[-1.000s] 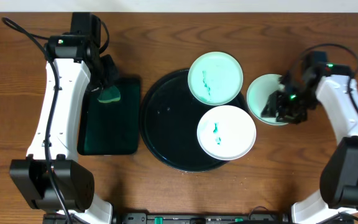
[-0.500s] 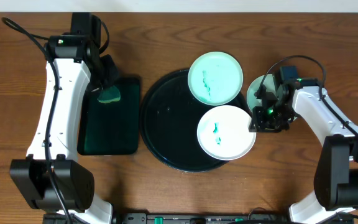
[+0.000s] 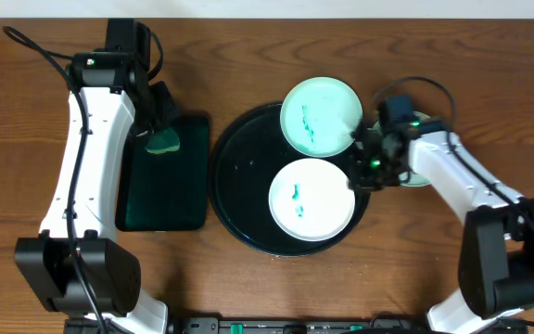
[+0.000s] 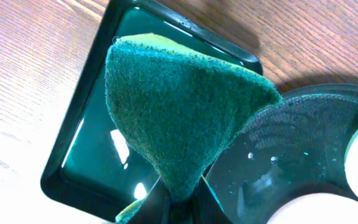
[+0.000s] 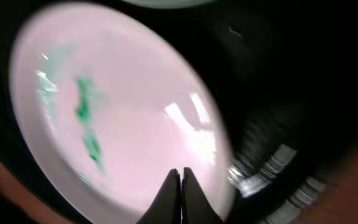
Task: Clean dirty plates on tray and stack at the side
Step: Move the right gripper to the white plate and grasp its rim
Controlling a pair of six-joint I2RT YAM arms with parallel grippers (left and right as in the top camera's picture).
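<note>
Sponge (image 4: 179,112) clamped in left end effector (image 4: 178,198) above rectangular tray (image 4: 89,149), right end effector (image 5: 180,175) fingers together at rim of smeared plate (image 3: 311,199) lying inside round tray (image 3: 235,181), second plate (image 3: 320,116) overlapping tray's far rim

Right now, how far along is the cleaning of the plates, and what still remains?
Done, it seems: the side plate lies off the tray, mostly hidden by the right arm. In hand: the left gripper holds the sponge; the right gripper, closed, touches the front plate. Left: that plate and the rear plate show green smears; no stack yet.
</note>
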